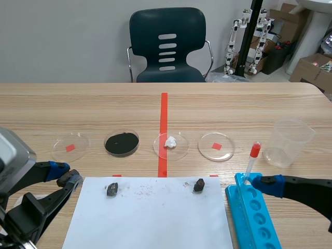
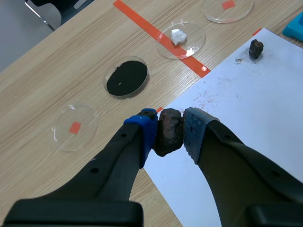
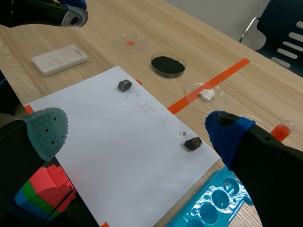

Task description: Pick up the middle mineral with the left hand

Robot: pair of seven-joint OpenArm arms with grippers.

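Note:
A reddish-brown mineral (image 2: 168,133) is pinched between the pads of my left gripper (image 2: 171,128), held just off the far left corner of the white paper (image 2: 246,109). In the scene view the left gripper (image 1: 65,175) hovers just left of the paper (image 1: 150,218). Two dark minerals lie on the sheet, one at its left (image 1: 112,189) (image 3: 124,85) and one at its right (image 1: 199,185) (image 3: 192,144). My right gripper (image 3: 137,132) is open, with nothing between its fingers, over the blue rack (image 1: 257,215) just right of the paper.
Four petri dishes stand in a row behind the paper: one with a red tag (image 1: 71,145), one with black powder (image 1: 122,142), one with a white lump (image 1: 170,144), another with a red tag (image 1: 216,146). A plastic cup (image 1: 288,142), a red-capped tube (image 1: 252,158) and a white block (image 3: 59,59) are nearby.

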